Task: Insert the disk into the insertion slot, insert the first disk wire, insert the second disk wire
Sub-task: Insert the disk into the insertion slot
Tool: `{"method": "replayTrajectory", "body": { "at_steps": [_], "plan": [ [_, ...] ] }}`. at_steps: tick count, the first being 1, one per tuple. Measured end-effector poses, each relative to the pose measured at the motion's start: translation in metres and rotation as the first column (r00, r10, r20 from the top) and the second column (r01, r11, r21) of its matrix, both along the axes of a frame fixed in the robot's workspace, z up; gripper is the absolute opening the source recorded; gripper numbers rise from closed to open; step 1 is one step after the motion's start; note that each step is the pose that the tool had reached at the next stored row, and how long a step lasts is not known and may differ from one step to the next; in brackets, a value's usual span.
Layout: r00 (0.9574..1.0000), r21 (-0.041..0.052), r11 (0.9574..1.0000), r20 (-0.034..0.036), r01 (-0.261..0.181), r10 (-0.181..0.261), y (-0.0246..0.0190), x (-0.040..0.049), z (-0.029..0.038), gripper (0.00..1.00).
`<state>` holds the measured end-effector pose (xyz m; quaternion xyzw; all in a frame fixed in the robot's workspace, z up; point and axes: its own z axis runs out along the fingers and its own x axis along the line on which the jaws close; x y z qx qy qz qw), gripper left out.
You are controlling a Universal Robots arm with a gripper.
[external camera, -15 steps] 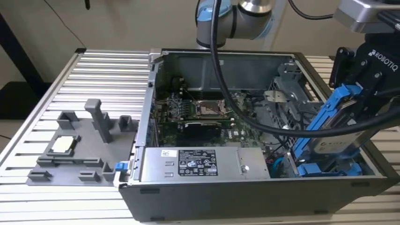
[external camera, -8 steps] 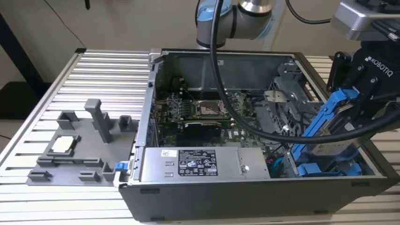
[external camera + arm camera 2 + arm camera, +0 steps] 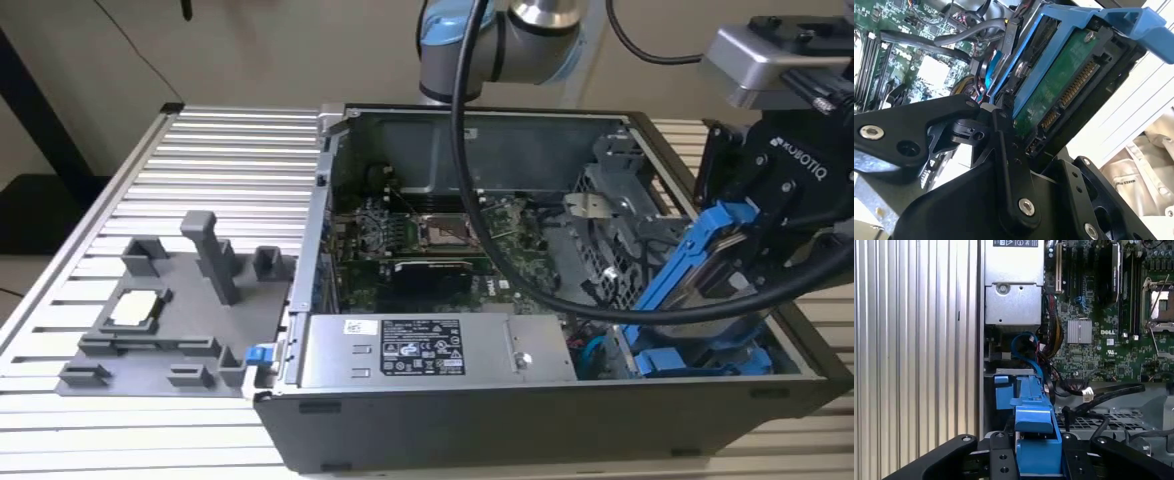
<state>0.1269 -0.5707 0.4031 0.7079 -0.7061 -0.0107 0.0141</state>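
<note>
Exterior view: gripper (image 3: 747,245) pinching blue-framed disk (image 3: 678,272), holding it tilted above insertion slot (image 3: 707,335) at exterior view's right end of computer case (image 3: 534,415). Disk not yet seated; both wires seemingly waiting.

- Exterior view: high, mid-distance, looking down into the open case (image 3: 400,420).
- First wrist view: close, looking along the disk (image 3: 1036,440) toward the motherboard (image 3: 1094,350).
- Second wrist view: closest, at the disk's connector end.
- All three share disk and motherboard.

Ribbed table (image 3: 227,140) bears computer case (image 3: 534,425); grey fixture plate (image 3: 174,335).
</note>
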Motion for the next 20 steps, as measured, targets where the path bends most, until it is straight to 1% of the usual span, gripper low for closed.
{"method": "replayTrajectory", "body": {
  "at_steps": [16,18,20],
  "plan": [
    [1.0,0.0004,1.0,-0.0017,0.0,0.0,0.0,0.0022,-0.029,0.33],
    [1.0,0.0004,1.0,-0.0017,0.0,0.0,0.0,0.0023,-0.0321,0.33],
    [1.0,0.0003,1.0,-0.0017,0.0,0.0,0.0,0.0023,-0.0337,0.33]
  ]
}}
